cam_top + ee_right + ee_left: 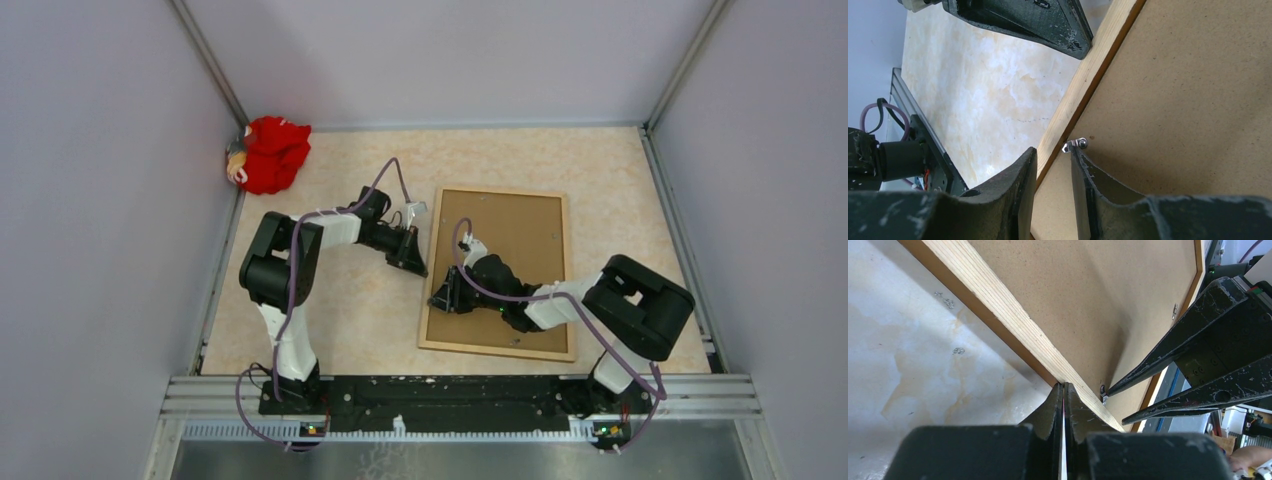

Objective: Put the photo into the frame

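A crumpled red cloth (pixel 272 152) sits in the far left corner of the counter (pixel 360 310), well apart from everything else. The frame (pixel 495 350) lies flat, back up, with a brown backing board (pixel 520 235) inside it. The left claw (pixel 1064 386) is closed, its tips at the frame's left rail. The right claw (pixel 1053 150) is slightly parted astride that rail, just beside a small metal clip (pixel 1077 144).
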